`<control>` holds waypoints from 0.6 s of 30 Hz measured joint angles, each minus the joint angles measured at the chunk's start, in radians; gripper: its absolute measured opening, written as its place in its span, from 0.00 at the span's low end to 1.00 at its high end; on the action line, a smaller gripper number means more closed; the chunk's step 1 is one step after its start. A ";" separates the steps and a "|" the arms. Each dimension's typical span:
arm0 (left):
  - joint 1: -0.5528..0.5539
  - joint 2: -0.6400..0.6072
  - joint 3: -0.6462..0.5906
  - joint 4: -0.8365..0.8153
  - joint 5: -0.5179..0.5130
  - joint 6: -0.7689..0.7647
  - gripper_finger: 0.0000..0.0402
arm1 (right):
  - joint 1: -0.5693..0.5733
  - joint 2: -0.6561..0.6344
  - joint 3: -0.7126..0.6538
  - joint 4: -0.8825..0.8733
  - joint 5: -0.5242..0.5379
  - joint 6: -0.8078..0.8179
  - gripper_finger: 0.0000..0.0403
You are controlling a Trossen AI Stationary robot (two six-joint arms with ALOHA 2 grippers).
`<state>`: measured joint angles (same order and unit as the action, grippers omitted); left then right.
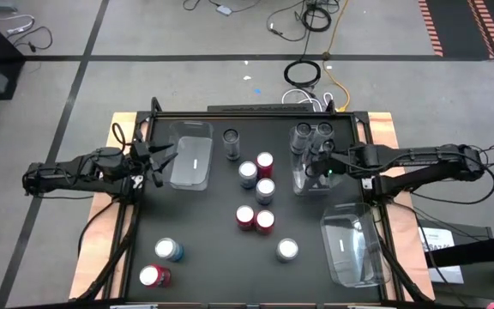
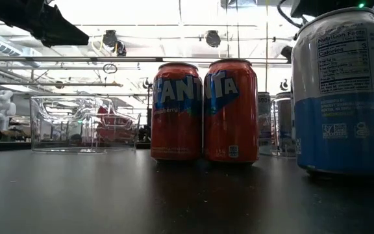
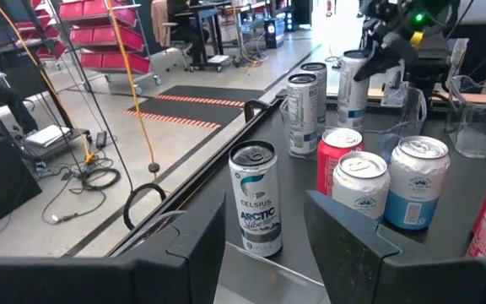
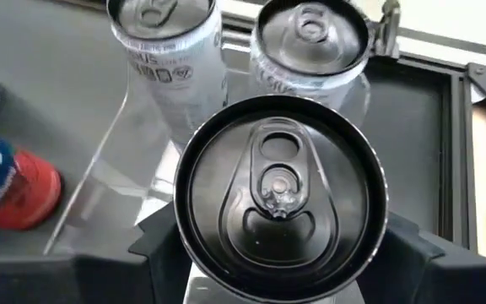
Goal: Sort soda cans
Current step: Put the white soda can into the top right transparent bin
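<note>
The right gripper (image 4: 281,245) is clamping a dark grey can (image 4: 281,198) over the clear tray (image 1: 311,182) at the high view's upper right, grouping it with two matching cans (image 4: 310,42), while the left gripper (image 1: 163,160), jaws part open and empty, is waiting upper left.

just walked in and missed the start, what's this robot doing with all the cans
It is sorting soda cans into clear trays. The right gripper holds a dark-topped can over the clear tray on the right side of the table, where two grey cans already stand. The left gripper waits part open beside an empty tray. Red and blue-and-silver cans remain loose mid-table, and another tray sits near the front right.
</note>
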<state>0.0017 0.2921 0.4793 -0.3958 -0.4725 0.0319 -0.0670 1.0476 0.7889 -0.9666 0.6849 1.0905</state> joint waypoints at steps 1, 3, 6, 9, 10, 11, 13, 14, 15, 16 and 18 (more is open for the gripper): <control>0.000 0.000 0.000 -0.001 0.000 0.000 0.43 | -0.005 0.005 -0.011 0.002 -0.002 -0.012 0.60; 0.000 0.000 0.000 -0.001 0.000 0.000 0.43 | -0.006 0.010 -0.032 0.030 -0.001 -0.043 0.60; 0.000 0.000 0.000 -0.002 0.000 -0.001 0.43 | -0.012 0.009 -0.066 0.109 0.004 -0.075 0.60; 0.000 0.000 0.000 -0.003 0.000 -0.001 0.43 | -0.013 0.007 -0.100 0.150 0.009 -0.071 0.60; 0.000 0.000 0.000 -0.003 0.000 -0.001 0.43 | -0.012 0.005 -0.108 0.157 0.010 -0.065 0.60; 0.000 0.000 0.000 -0.003 0.000 -0.001 0.43 | -0.013 0.005 -0.110 0.158 0.013 -0.061 0.60; 0.000 0.000 0.000 -0.003 0.000 -0.002 0.43 | -0.012 0.005 -0.110 0.161 0.016 -0.077 0.61; 0.000 0.000 0.000 -0.003 0.000 -0.001 0.43 | -0.012 0.004 -0.111 0.163 0.023 -0.083 0.62; 0.000 0.000 0.000 -0.003 0.000 -0.001 0.43 | -0.012 0.003 -0.112 0.165 0.030 -0.085 0.63; 0.000 0.000 0.000 -0.003 0.000 0.000 0.43 | -0.012 0.002 -0.112 0.165 0.039 -0.088 0.64; 0.000 0.000 0.000 -0.003 0.000 0.000 0.43 | -0.014 0.000 -0.114 0.165 0.051 -0.093 0.67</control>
<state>0.0017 0.2924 0.4793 -0.3988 -0.4725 0.0315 -0.0810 1.0481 0.6746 -0.8013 0.7356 0.9978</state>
